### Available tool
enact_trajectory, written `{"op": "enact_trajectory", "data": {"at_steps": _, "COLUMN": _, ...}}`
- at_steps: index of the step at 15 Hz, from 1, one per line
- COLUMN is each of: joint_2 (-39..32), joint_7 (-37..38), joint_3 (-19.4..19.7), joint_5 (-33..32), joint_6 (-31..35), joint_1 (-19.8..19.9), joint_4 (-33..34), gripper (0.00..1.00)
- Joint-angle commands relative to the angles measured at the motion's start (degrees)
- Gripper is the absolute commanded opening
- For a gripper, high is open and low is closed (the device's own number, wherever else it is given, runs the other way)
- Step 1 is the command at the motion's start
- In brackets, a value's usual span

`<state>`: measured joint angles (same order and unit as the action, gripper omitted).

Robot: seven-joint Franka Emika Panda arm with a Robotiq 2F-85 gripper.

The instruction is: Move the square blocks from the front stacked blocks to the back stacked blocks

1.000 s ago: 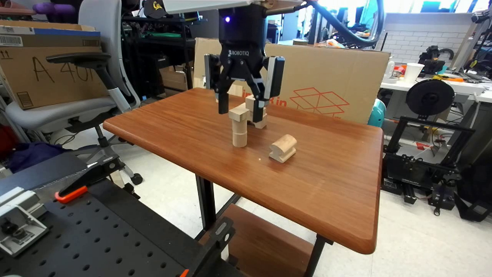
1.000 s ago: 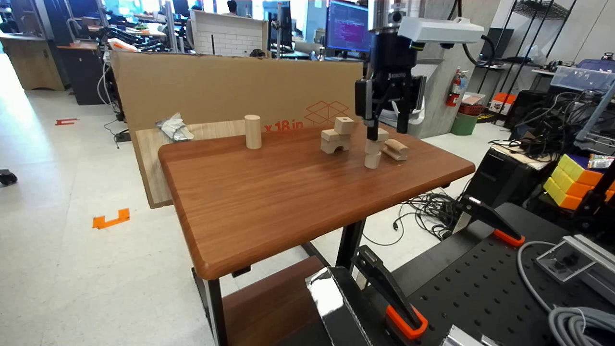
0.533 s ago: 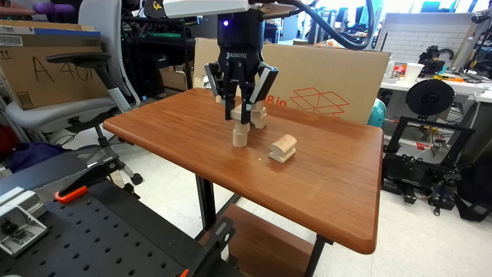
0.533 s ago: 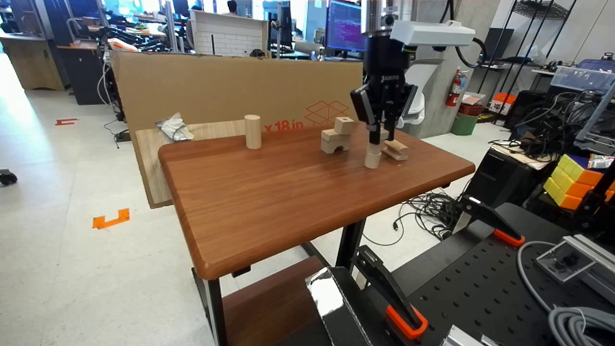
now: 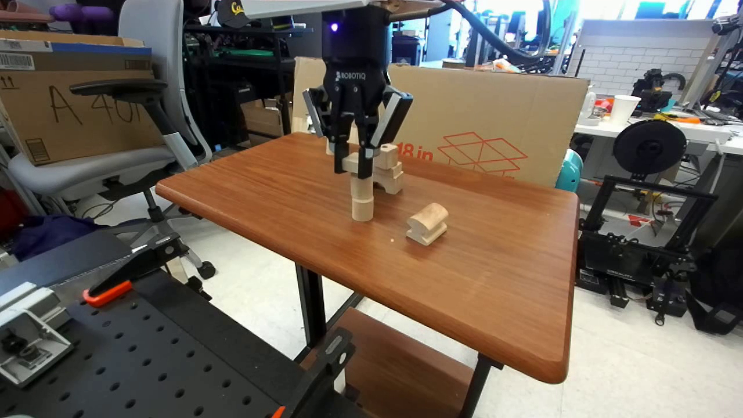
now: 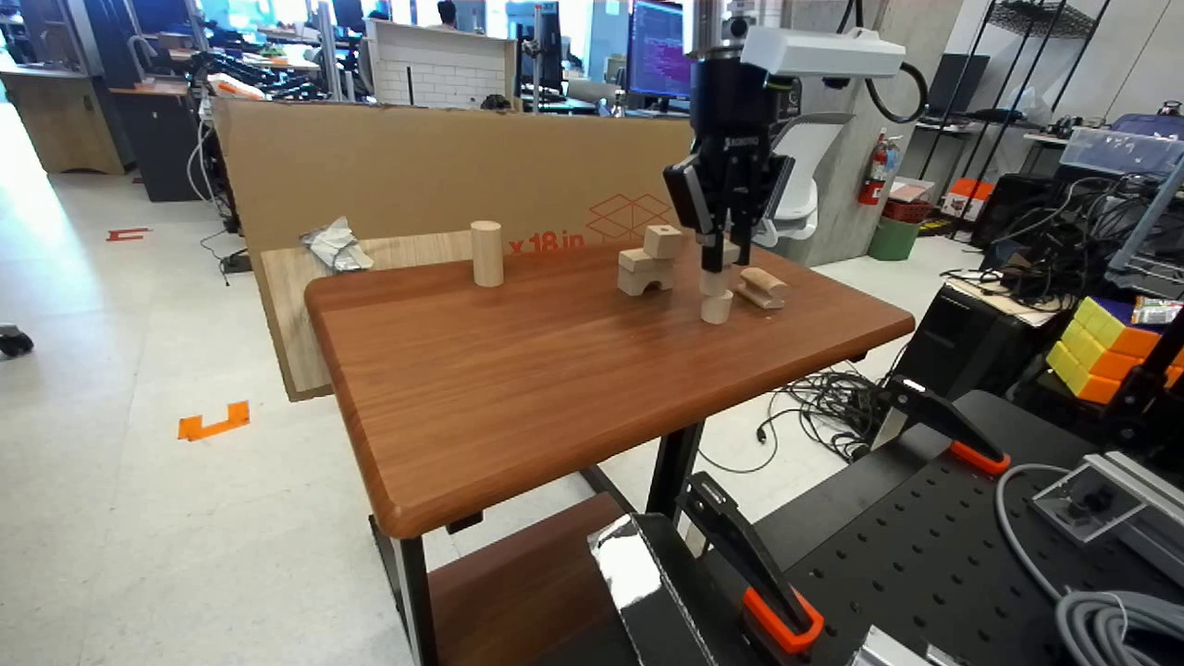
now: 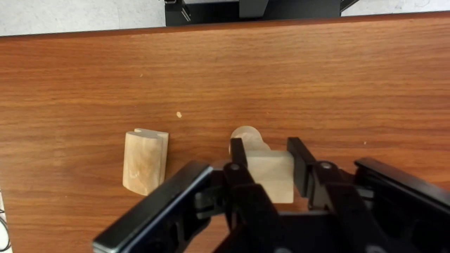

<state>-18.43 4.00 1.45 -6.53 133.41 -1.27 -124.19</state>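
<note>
My gripper is shut on a pale square block, which also shows between its fingers in both exterior views. The block hangs over the front stack of two round pieces, slightly to one side of their axis; whether it still touches the upper piece I cannot tell. In the wrist view the round pieces are partly hidden behind block and fingers. The back stack shows an arch block, a flat block and, on top, another square block.
A grooved block with a rounded top lies beside the front stack. A tall cylinder stands at the far table edge. Behind the table rises a large cardboard sheet.
The gripper has come together from wide apart onto the top square block of the front stack. In the last half second gripper and block have risen slightly and shifted sideways.
</note>
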Motion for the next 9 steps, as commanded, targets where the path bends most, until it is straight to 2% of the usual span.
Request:
{"op": "enact_trajectory", "data": {"at_steps": 1, "joint_2": 2.9, "joint_7": 0.3, "joint_3": -0.1, "joint_5": 0.3, "joint_6": -7.1, "joint_1": -0.2, "joint_4": 2.5, "gripper": 0.09}}
{"op": "enact_trajectory", "data": {"at_steps": 6, "joint_2": 3.2, "joint_7": 0.1, "joint_3": 0.1, "joint_5": 0.4, "joint_6": -14.3, "joint_1": 0.5, "joint_4": 8.0, "gripper": 0.09}}
{"op": "enact_trajectory", "data": {"at_steps": 9, "joint_2": 0.8, "joint_7": 0.3, "joint_3": 0.2, "joint_5": 0.4, "joint_6": -15.1, "joint_1": 0.7, "joint_4": 11.9, "gripper": 0.09}}
